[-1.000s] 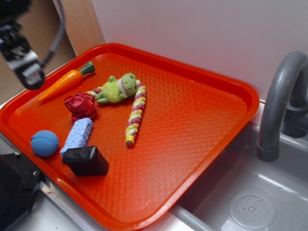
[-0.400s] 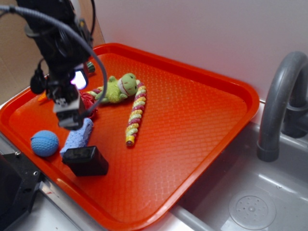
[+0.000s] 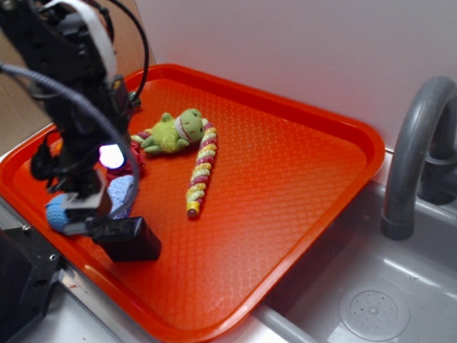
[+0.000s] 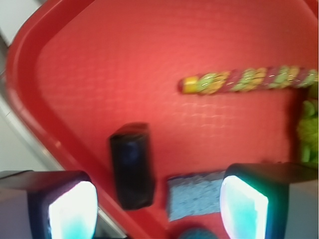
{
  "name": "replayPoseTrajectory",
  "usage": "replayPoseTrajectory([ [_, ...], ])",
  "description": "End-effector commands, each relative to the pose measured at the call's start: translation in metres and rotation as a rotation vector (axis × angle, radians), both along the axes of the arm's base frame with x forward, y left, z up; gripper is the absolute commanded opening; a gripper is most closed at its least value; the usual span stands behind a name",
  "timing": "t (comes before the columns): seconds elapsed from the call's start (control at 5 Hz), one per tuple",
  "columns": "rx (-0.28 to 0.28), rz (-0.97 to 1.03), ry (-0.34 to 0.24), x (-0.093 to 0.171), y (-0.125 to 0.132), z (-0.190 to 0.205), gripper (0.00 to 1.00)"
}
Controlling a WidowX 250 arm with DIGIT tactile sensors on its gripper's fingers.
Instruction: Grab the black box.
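The black box (image 3: 132, 239) lies near the front left rim of the red tray (image 3: 285, 171). In the wrist view the black box (image 4: 132, 164) sits lengthwise, just inside the left fingertip. My gripper (image 3: 86, 214) hangs right above the box's left end and the light blue sponge block (image 3: 121, 194). My gripper (image 4: 157, 211) is open, with wide-spread fingers (image 4: 72, 211) and nothing held. The sponge block (image 4: 194, 194) lies between the fingers too, beside the box.
A blue ball (image 3: 57, 213) lies at the tray's left, partly behind the gripper. A green frog toy (image 3: 175, 131), a striped rope (image 3: 202, 171) and a red knot (image 3: 132, 153) lie farther in. A sink (image 3: 371, 307) and grey tap (image 3: 414, 157) stand at the right.
The arm came in from the upper left, swung down over the tray's left side and now hangs low over the black box and sponge. No object moved.
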State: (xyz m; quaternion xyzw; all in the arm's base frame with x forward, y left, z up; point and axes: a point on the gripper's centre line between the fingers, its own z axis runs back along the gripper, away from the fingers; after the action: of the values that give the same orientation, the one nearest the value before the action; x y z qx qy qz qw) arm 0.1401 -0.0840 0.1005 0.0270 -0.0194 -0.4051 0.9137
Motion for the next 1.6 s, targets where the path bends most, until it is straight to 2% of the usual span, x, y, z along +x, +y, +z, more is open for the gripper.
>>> replayPoseTrajectory([
  [0.0,0.002,-0.049,-0.016,-0.020,-0.010,-0.011,1.00],
  [0.2,0.005,-0.046,-0.025,-0.014,-0.015,-0.028,1.00],
  [0.6,0.077,-0.015,0.008,0.002,-0.018,-0.057,1.00],
  [0.8,0.120,-0.019,0.027,-0.002,-0.024,-0.065,0.30],
  [1.0,0.150,0.011,0.043,0.012,-0.019,-0.078,0.00],
  [1.2,0.149,0.021,0.043,0.026,-0.017,-0.070,0.00],
  [1.4,0.099,0.072,0.019,0.038,-0.014,-0.033,0.00],
])
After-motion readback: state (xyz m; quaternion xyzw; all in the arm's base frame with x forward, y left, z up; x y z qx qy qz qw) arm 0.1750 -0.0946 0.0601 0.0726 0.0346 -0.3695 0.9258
